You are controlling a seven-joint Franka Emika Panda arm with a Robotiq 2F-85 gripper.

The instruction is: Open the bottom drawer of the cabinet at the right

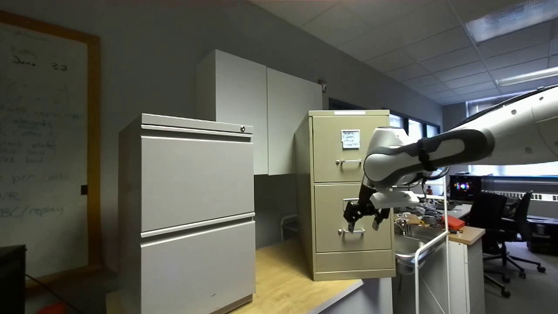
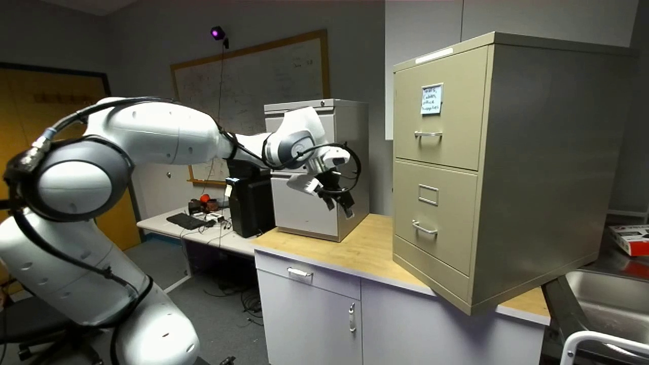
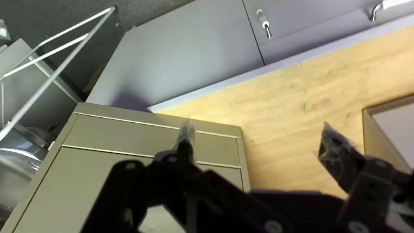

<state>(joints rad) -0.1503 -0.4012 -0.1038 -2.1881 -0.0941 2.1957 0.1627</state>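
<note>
The beige-tan cabinet [image 1: 354, 261] [image 2: 547, 177] stands on the counter in both exterior views; its lower front shows in the wrist view [image 3: 152, 134]. Its bottom drawer [image 1: 355, 243] [image 2: 448, 218] is shut and flush, with a metal handle [image 1: 355, 231] [image 2: 424, 228]. In the wrist view, the drawer [image 3: 81, 181] is partly covered by gripper parts, and its handle is hidden. My gripper [image 1: 363, 226] [image 2: 340, 210] points downward, apart from the cabinet front. In an exterior view it overlaps the drawer by line of sight. Its fingers [image 3: 257, 126] are spread with nothing between them.
A pale grey two-panel cabinet [image 1: 196, 183] [image 2: 304, 208] stands beside the tan one. Wooden countertop [image 2: 370, 238] [image 3: 291, 106] lies between them, above lilac-white base cupboards [image 2: 431, 329]. A sink [image 2: 613, 299] and a white metal rail [image 1: 431, 244] are beside the tan cabinet.
</note>
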